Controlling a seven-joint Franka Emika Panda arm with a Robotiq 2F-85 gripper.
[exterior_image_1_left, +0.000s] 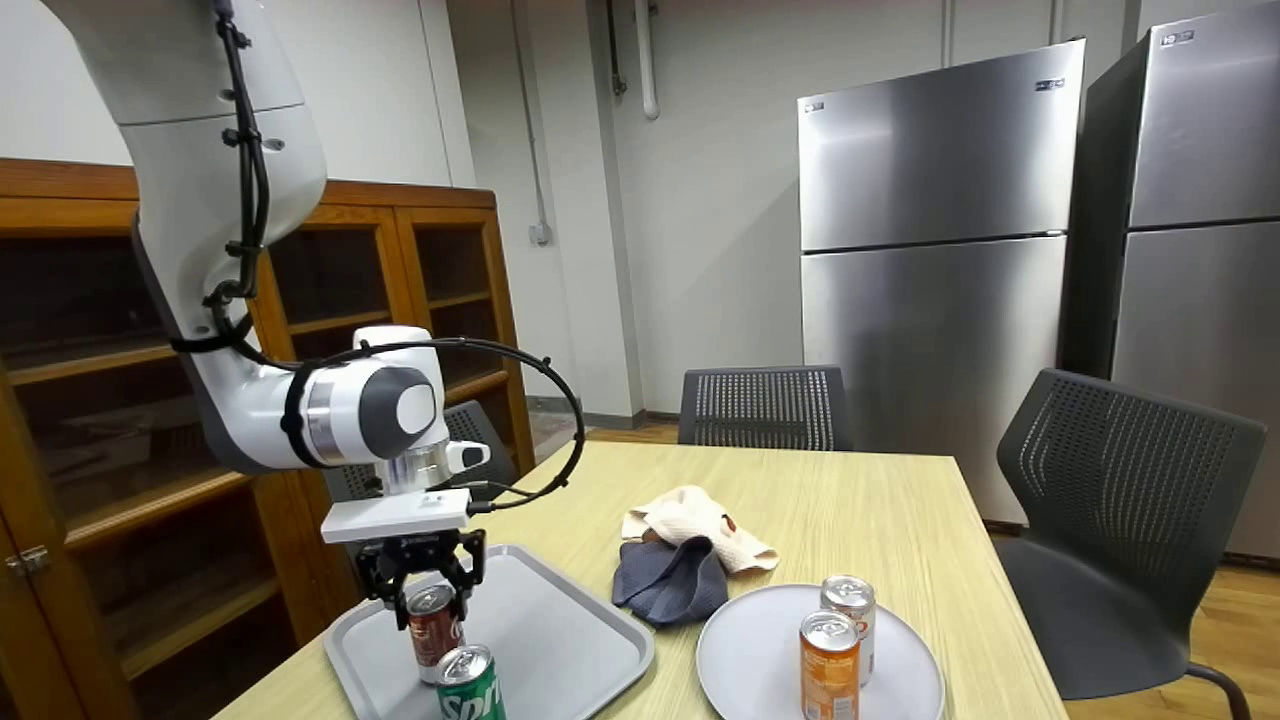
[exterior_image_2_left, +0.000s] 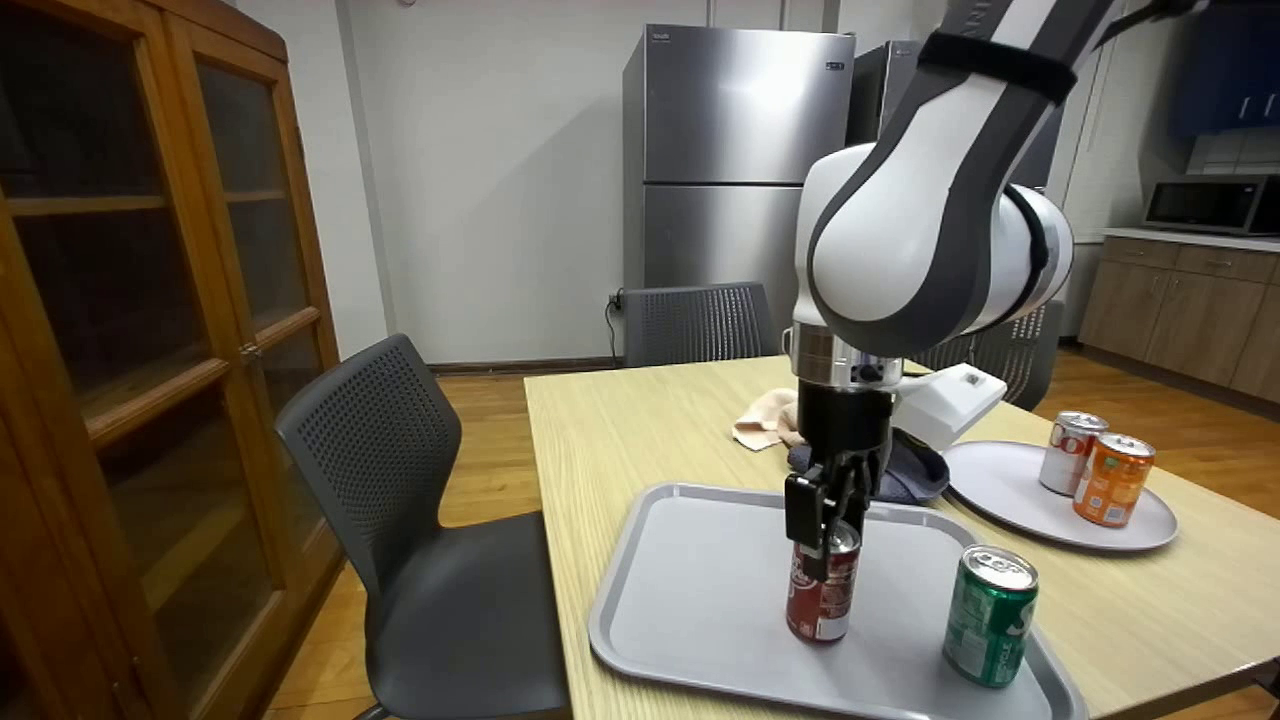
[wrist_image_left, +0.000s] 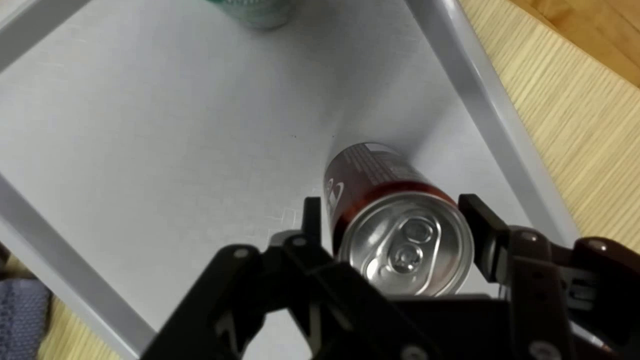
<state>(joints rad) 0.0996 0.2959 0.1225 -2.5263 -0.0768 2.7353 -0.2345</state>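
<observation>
Claw (wrist_image_left: 390, 215) spread astride the red can (wrist_image_left: 397, 225), sliver of tray (wrist_image_left: 150, 125) showing beside one finger (wrist_image_left: 312, 217). Can upright on tray; green can (wrist_image_left: 260, 12) at its 11 o'clock, wrist view. Judgement: stiff but dentable, slick metal; fullness, hence weight, unknown. Best hold: mid-body, light squeeze.

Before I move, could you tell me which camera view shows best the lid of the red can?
The wrist view: the lid faces that camera, large and nearly whole, with its pull tab visible. Both exterior views show it small and slanted, crowded by the jaws.
</observation>
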